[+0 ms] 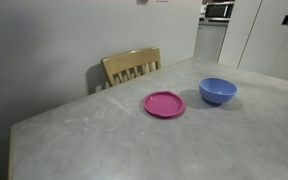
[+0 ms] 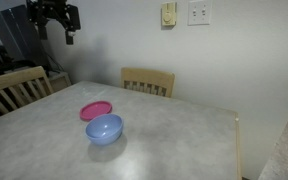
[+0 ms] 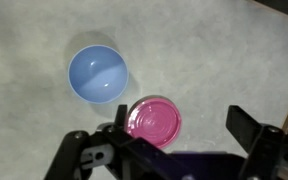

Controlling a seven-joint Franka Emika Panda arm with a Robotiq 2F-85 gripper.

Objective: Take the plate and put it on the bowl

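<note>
The magenta-pink plate [image 1: 164,103] lies flat on the grey table, also shown in an exterior view [image 2: 96,110] and in the wrist view [image 3: 153,119]. The periwinkle-blue bowl [image 1: 218,91] stands upright and empty right beside it, apart from it [image 2: 104,128] [image 3: 97,74]. My gripper [image 2: 59,22] hangs high above the table, far from both. In the wrist view its jaws [image 3: 169,140] are spread wide and empty, with the plate below near one finger.
A wooden chair [image 1: 132,66] stands at the table's far edge, and another chair [image 2: 14,88] at a side. The table [image 2: 184,140] has bare grey surface around the dishes. A wall stands behind.
</note>
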